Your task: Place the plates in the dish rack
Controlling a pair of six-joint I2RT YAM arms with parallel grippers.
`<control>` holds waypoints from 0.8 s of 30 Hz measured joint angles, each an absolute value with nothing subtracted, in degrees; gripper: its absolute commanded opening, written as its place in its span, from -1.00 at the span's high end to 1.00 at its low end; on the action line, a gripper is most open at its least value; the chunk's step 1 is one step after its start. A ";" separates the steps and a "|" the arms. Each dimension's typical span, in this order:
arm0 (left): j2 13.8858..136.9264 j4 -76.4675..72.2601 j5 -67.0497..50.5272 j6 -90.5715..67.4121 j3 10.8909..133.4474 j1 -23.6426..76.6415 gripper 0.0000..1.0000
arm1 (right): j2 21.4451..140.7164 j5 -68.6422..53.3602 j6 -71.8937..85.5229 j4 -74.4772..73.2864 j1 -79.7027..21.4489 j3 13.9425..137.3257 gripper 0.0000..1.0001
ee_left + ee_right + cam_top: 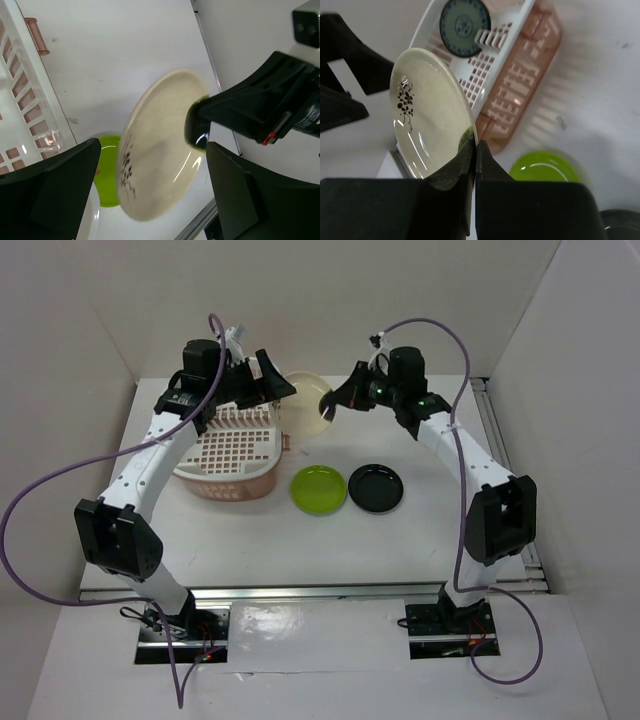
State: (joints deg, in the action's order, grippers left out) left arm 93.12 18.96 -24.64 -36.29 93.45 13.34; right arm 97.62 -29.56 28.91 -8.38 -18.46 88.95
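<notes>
My right gripper [328, 410] is shut on the rim of the cream plate [305, 400], holding it on edge in the air just right of the dish rack [232, 450]. In the right wrist view the gripper [474, 142] pinches the plate [427, 110] at its lower rim. My left gripper [275, 380] is open. In its wrist view its jaws stand apart on either side of the cream plate [155, 150] without touching it. The dark teal plate [465, 20] stands in the rack [520, 85]. The lime green plate [319, 489] and the black plate [375, 487] lie on the table.
White walls close the table in at the back and both sides. A metal rail [490, 430] runs along the right edge, another along the front. The rack's pink handle [37, 35] sticks out toward the held plate.
</notes>
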 measured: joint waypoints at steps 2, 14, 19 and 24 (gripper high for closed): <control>93.25 18.92 -24.91 -36.32 93.45 13.34 -0.93 | 97.62 -31.00 28.84 -8.64 -19.27 86.96 1.00; 93.56 17.17 -26.83 -36.42 92.53 13.32 -0.34 | 96.09 -33.69 30.46 -7.11 -18.96 84.79 1.00; 93.56 16.45 -27.51 -36.82 90.59 13.32 0.10 | 94.61 -34.30 31.97 -4.78 -18.61 84.79 1.00; 93.08 14.26 -31.03 -37.82 90.59 13.39 1.00 | 94.45 -34.28 32.80 -4.78 -18.04 83.94 1.00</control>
State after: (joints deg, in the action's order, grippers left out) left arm 93.08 14.26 -31.03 -37.82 90.59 13.39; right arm 94.45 -34.28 32.80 -4.78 -18.04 83.94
